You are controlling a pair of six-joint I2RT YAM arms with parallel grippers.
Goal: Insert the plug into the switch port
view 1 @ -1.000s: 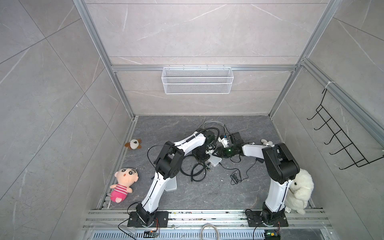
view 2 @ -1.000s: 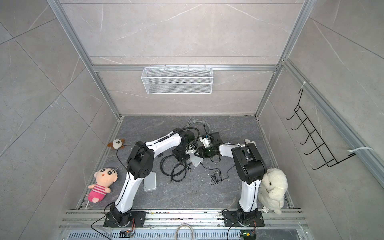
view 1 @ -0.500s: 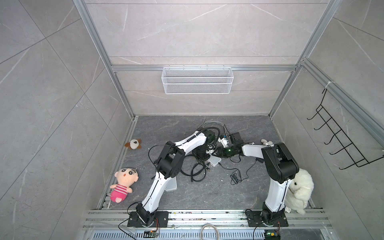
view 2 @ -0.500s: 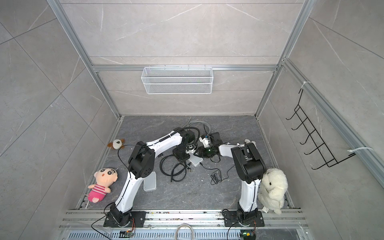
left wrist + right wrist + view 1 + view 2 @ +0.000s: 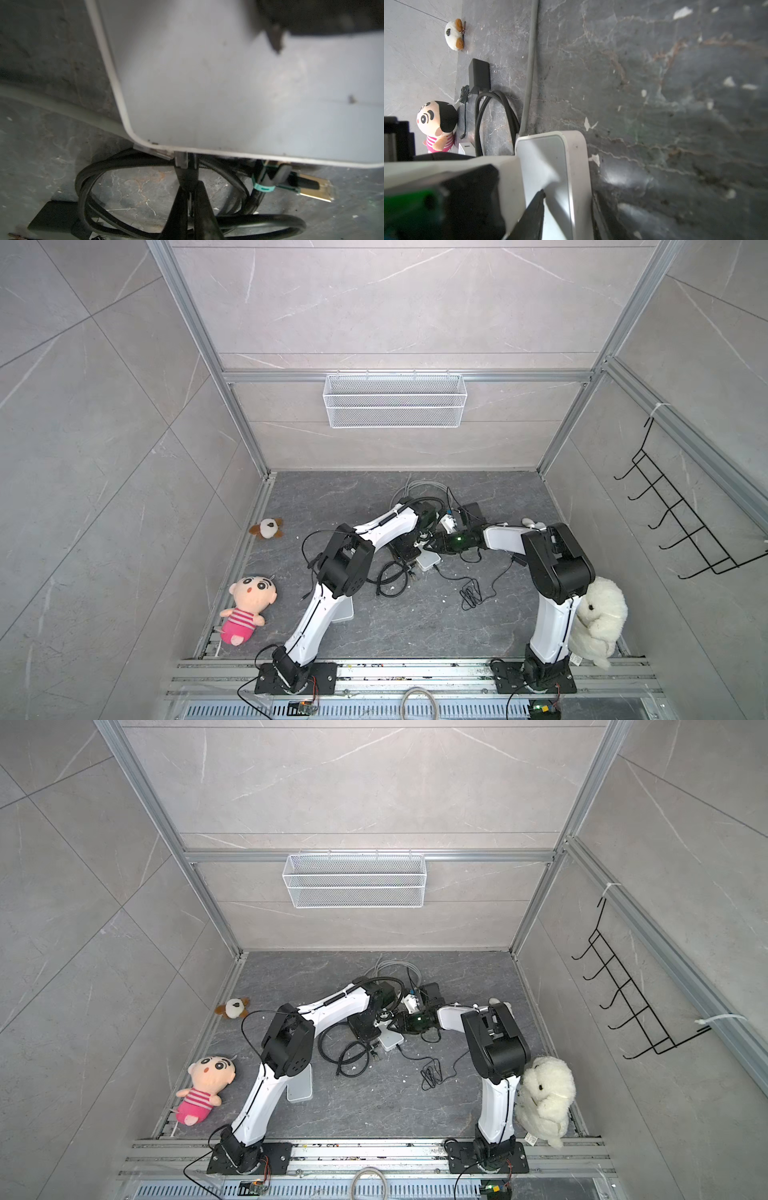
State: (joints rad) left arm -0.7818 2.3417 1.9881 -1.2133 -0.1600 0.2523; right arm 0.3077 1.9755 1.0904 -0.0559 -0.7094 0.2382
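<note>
My left pincer (image 5: 188,185) is clenched on the black plug (image 5: 184,164). The plug sits right at the pincer's tips, pressed against the edge of the white switch (image 5: 207,83). I can't tell how far it is into the port. My right pincer (image 5: 569,195) grasps the switch (image 5: 546,162), with its jaws on the top face and along the side. In both top views the switch (image 5: 428,561) (image 5: 390,1039) lies on the tabletop (image 5: 415,626) between the two arms.

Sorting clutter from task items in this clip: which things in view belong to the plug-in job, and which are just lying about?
Job in hand:
plug, held by the left hand
white switch, gripped by the right hand

Lying about:
doll
dog plush
white plush
wire basket
hook rack
</note>
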